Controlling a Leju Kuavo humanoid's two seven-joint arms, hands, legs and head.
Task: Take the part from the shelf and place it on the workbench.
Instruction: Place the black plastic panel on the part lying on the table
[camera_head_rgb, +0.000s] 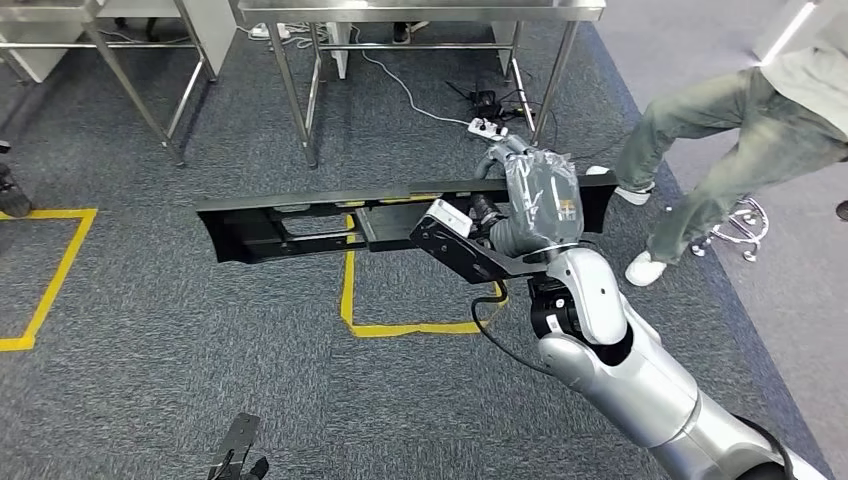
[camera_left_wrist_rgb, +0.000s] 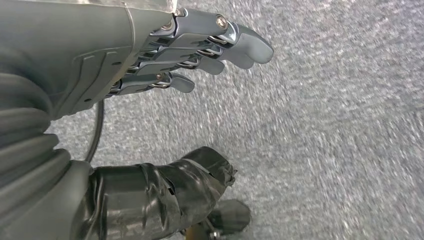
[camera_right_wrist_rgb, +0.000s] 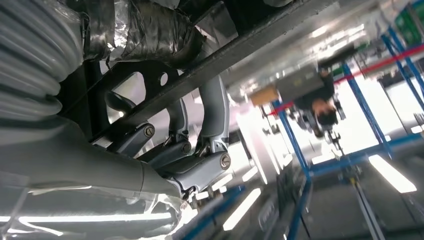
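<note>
The right hand (camera_head_rgb: 535, 200) gripped the long black part (camera_head_rgb: 300, 225), which stretched toward 9 o'clock above grey carpet (camera_head_rgb: 150, 330). The left hand (camera_left_wrist_rgb: 200, 45) hung empty, fingers apart.

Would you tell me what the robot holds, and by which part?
The right hand grips the long black part near its right end; the left hand holds nothing.

Steel table legs (camera_head_rgb: 310, 95) and a power strip (camera_head_rgb: 487, 127) with cables stand ahead; a person's legs (camera_head_rgb: 700, 150) crowd the right; open grey carpet (camera_head_rgb: 150, 330) lies left
</note>
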